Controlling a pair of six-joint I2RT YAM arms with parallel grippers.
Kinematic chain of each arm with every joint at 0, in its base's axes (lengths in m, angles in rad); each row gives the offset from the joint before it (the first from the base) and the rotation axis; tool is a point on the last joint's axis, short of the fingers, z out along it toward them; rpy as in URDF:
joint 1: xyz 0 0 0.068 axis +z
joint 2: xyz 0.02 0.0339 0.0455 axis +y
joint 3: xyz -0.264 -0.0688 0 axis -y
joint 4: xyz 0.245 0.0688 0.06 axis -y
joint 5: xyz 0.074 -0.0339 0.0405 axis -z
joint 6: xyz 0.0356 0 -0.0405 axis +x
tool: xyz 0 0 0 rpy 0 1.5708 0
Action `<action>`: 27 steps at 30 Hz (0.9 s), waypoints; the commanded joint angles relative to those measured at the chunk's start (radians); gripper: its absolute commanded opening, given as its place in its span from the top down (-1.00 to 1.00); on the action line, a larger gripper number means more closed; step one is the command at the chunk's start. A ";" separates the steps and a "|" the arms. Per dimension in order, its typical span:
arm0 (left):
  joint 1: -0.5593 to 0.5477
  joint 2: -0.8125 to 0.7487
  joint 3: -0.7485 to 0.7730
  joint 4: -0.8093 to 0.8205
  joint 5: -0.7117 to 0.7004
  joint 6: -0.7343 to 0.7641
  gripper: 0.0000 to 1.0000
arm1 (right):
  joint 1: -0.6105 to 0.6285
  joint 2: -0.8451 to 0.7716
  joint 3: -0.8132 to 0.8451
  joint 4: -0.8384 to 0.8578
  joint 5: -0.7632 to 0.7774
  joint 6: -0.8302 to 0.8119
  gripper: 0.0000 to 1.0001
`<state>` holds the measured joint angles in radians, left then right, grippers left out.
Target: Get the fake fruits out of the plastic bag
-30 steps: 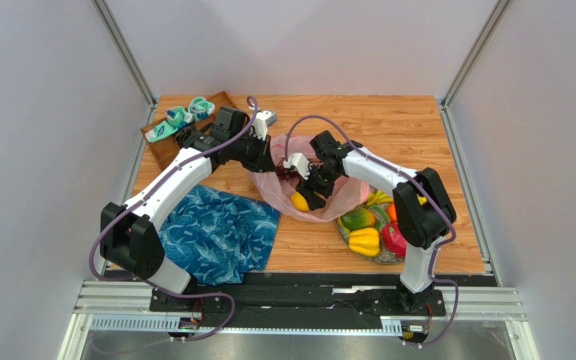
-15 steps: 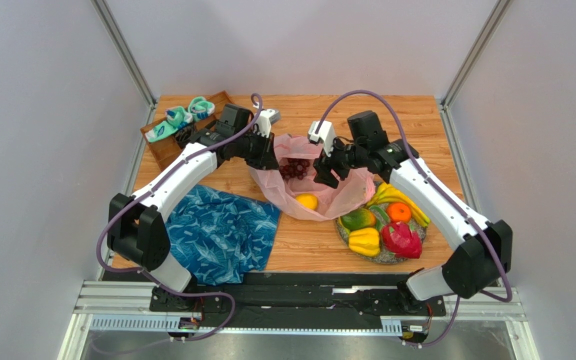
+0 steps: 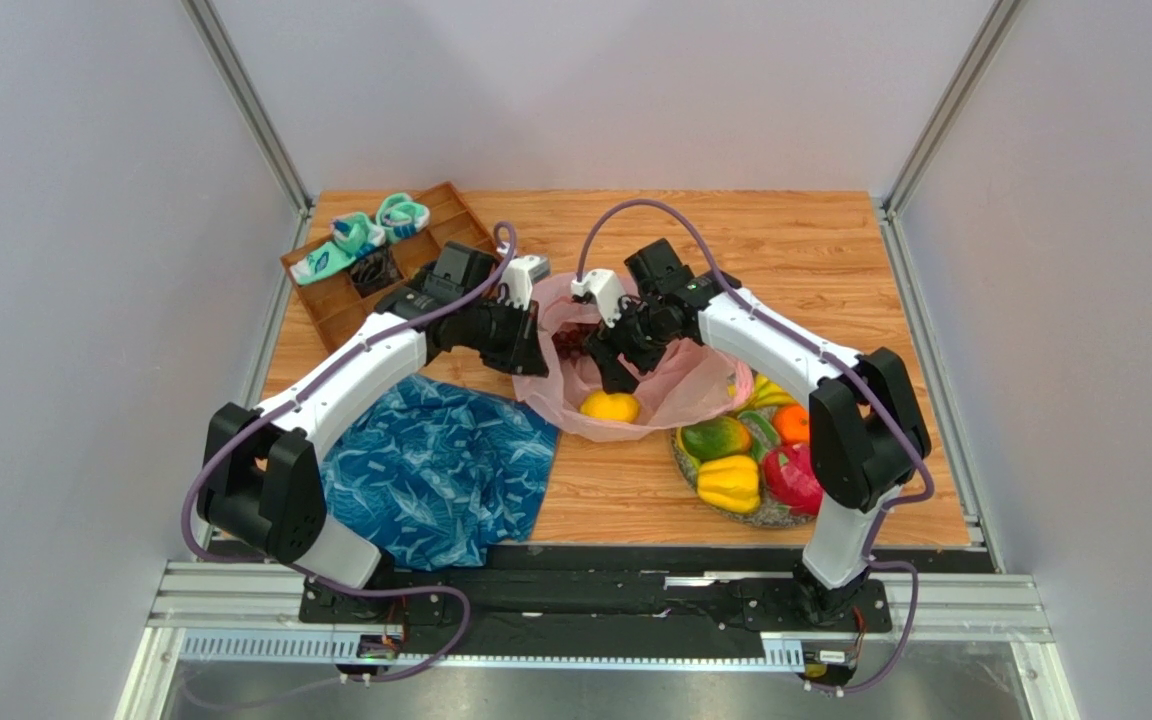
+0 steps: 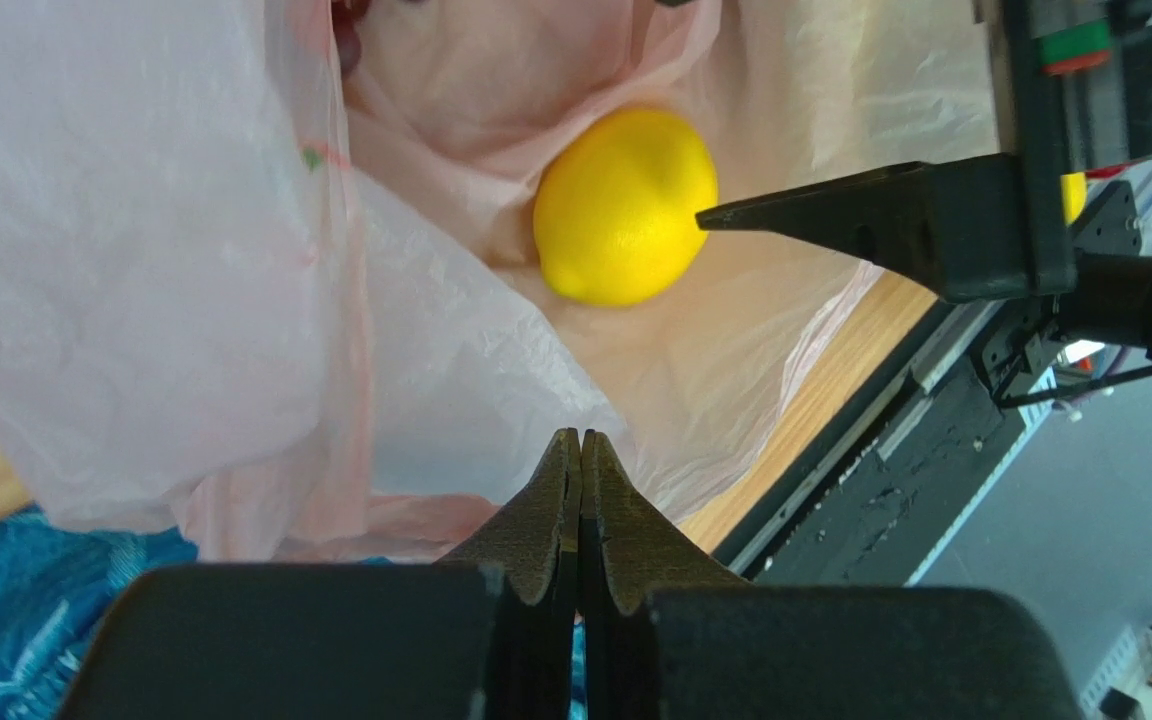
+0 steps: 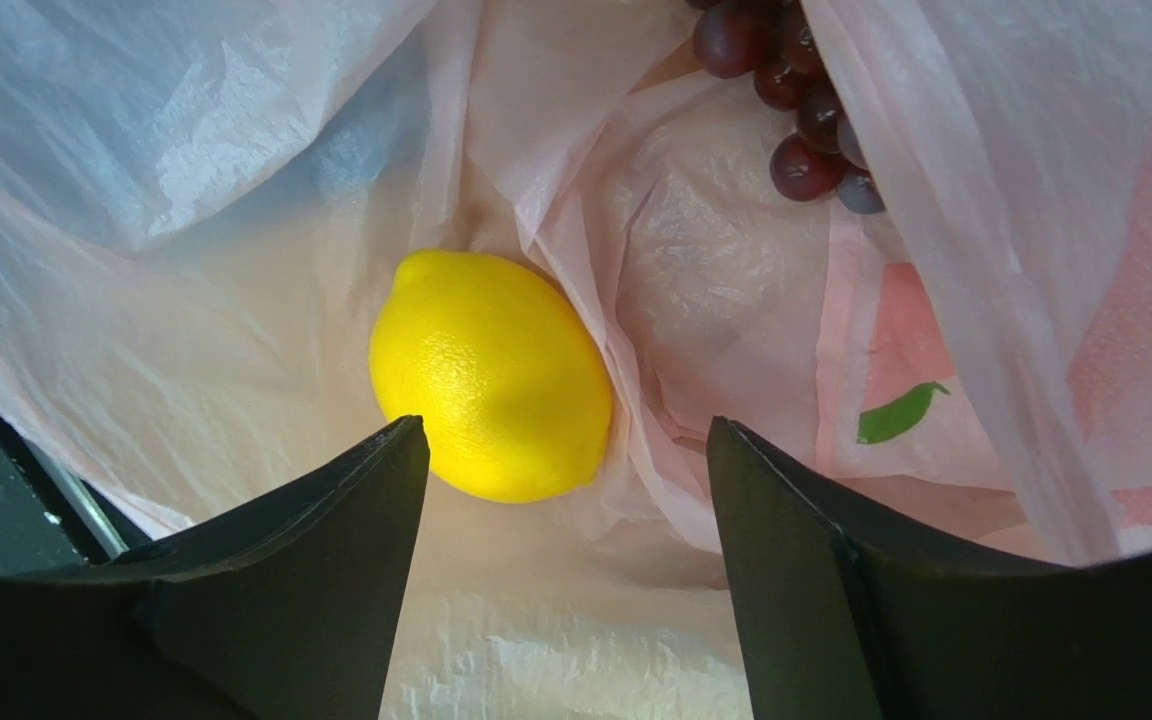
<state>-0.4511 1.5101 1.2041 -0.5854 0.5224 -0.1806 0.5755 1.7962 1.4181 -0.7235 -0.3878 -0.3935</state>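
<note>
**Both arms reach into the bag**

Top view: both arms bend inward over the desk [image 3: 808, 240], meeting at the plastic bag [image 3: 687, 383].
Left wrist: the left tool [image 4: 579, 450] is pinched onto bag film.
Right wrist: the right tool [image 5: 567, 435] is spread wide above the lemon [image 5: 492, 398], with grapes [image 5: 793, 90] beyond.

From above and behind the arm bases my top view looks steeply down over the whole worktop [image 3: 808, 240], while my wrist views peer at close range past the left pincer [image 4: 579, 443] and right pincer [image 5: 564, 435] into the plastic bag [image 4: 132, 255], all three sharing the lemon [image 5: 489, 393] inside.
</note>
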 commanded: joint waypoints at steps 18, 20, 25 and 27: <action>-0.004 -0.041 -0.018 0.035 0.013 -0.028 1.00 | 0.110 0.068 -0.111 0.117 0.159 0.036 -0.45; -0.004 -0.039 -0.008 0.032 0.011 -0.025 1.00 | 0.112 0.033 -0.108 0.127 0.145 0.035 -0.26; -0.004 -0.031 0.012 0.015 0.001 -0.007 1.00 | 0.068 -0.139 -0.096 0.107 0.063 -0.014 -0.13; -0.004 -0.028 0.012 0.024 -0.001 -0.008 1.00 | 0.040 -0.237 -0.097 0.093 -0.026 -0.033 -0.13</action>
<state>-0.4511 1.5024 1.1709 -0.5766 0.5209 -0.2031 0.6704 1.7756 1.2999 -0.6540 -0.2852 -0.3717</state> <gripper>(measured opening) 0.007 0.665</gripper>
